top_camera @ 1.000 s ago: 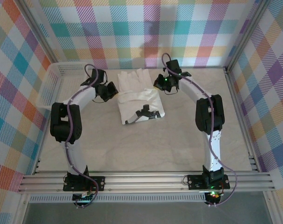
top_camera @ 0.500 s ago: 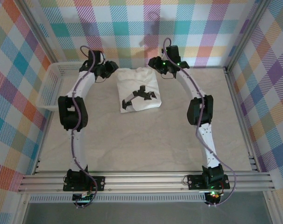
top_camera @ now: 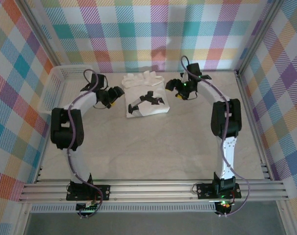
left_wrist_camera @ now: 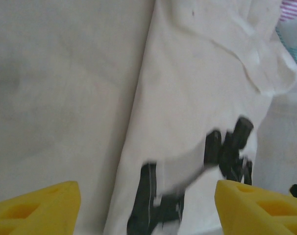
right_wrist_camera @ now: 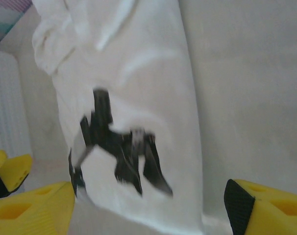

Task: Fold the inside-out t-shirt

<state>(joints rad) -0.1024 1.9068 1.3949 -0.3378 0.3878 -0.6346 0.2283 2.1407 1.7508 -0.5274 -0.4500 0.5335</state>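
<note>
- Lying in a soft, roughly rectangular folded bundle, the inside-out t-shirt [top_camera: 149, 82] sits toward 12 o'clock of the table's middle, with rumpled cloth bunched along its far edge.
- Its white fabric is matte and creased. A dark graphic print [top_camera: 147, 98] of jagged black shapes covers the near half of the bundle.
- In the right wrist view the print [right_wrist_camera: 120, 145] is too blurred to make out any lettering or picture.
- At 9 o'clock of the shirt, the left gripper [top_camera: 115, 94] hangs just beside the cloth. Its yellow fingertips [left_wrist_camera: 38, 208] are spread wide with nothing between them.
- At 2 o'clock of the shirt, the right gripper [top_camera: 173, 87] is close to the cloth's edge. Its yellow, black-edged fingertips [right_wrist_camera: 266, 210] also stand well apart and hold nothing.
- A white plastic mesh basket [top_camera: 60, 76] with a perforated wall stands at 10 o'clock, against the left wall.
- The table [top_camera: 153, 147] is smooth, pale beige and faintly marbled.
- Plaid cloth walls [top_camera: 153, 29] in pink, teal, yellow and purple enclose it on three sides.
- Grooved aluminium rails [top_camera: 153, 188] run along the edge at 6 o'clock and carry both arm bases.
</note>
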